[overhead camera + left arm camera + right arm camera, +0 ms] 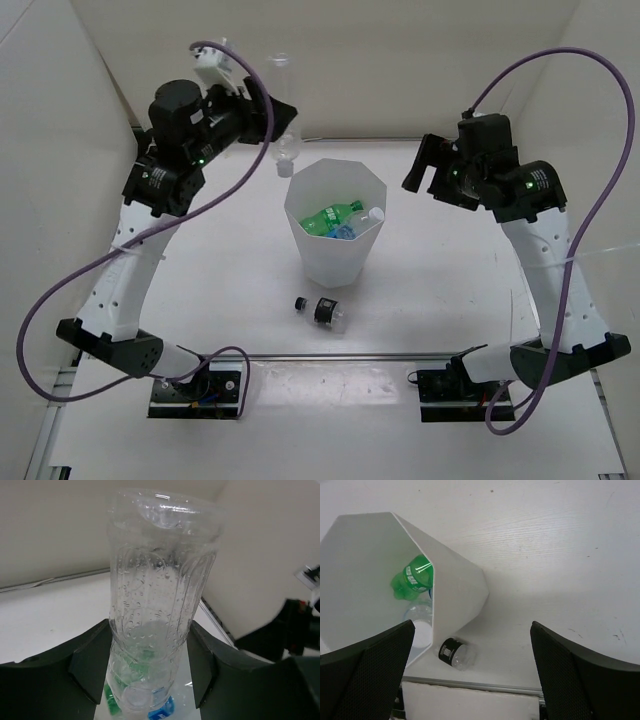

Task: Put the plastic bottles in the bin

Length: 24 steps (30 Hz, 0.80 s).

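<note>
I count one bin point(335, 265) and four bottles I am sure of. My left claw point(149, 662) is clamped on the plain clear bottle point(160, 580), held in the air above and to the left of the bin. Its long axis runs roughly upright, neck down toward the bin and base up. Inside the bin, one green bottle point(332, 216) lies slantwise beside a blue-labelled bottle point(347, 232); they overlap too much for me to count more. One black-labelled bottle point(325, 311) lies on its side on the table just in front of the bin, cap pointing left. My right claw point(418, 165) hangs wide apart and holds nothing, to the right of the bin.
</note>
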Tool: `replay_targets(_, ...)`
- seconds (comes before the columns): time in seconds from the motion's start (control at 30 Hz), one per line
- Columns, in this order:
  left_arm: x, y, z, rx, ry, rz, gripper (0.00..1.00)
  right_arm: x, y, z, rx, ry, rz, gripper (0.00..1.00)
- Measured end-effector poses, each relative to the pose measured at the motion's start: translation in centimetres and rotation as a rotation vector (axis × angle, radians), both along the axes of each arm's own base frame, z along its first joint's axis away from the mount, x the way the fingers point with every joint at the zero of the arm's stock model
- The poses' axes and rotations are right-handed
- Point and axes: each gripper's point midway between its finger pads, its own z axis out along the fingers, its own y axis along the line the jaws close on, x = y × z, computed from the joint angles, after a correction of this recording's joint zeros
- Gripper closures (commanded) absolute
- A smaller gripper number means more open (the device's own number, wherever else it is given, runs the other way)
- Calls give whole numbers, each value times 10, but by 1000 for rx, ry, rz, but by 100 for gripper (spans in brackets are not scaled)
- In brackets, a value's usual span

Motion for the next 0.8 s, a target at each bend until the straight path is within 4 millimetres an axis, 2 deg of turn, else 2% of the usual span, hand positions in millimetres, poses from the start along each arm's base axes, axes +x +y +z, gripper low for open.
replay_targets(0.07, -11, -27, 5, 19, -37, -75, 36, 3, -2, 2, 25, -1, -14, 0)
replay_targets(0.13, -13, -51, -7, 54, -30, -127, 35, 6, -2, 5, 46, -9, -18, 0)
replay_targets(0.2, -10, -76, -32, 103, 4, -165, 30, 8, -3, 6, 57, -11, -23, 0)
replay_targets(0.23, -8, -85, -48, 132, 29, -176, 9, 9, -3, 6, 61, -12, -21, 0)
replay_targets(0.27, -7, -93, -63, 163, 49, -186, 0, 10, -3, 7, 64, -15, -23, 0)
replay_targets(0.37, -7, -102, -100, 240, 112, -186, 0, 13, -3, 5, 74, -28, -21, 0)
replay_targets(0.4, -7, -102, -104, 257, 115, -182, 0, 13, -2, 3, 76, -33, -13, 10)
replay_targets(0.47, -10, -101, -101, 287, 87, -182, 0, 10, 0, -5, 82, -51, 17, 12)
replay_targets(0.57, -15, -88, -82, 311, 18, -140, 0, -10, 7, -27, 74, -91, 117, 16)
replay_targets(0.67, -22, -61, -51, 312, -55, -35, 0, -41, 26, -51, 72, -175, 276, 13)
replay_targets(0.73, -25, -35, -31, 290, -94, 75, 0, -67, 38, -72, 80, -249, 390, 9)
replay_targets(0.8, -32, -2, -25, 276, -105, 190, 0, -93, 45, -98, 83, -286, 488, 2)
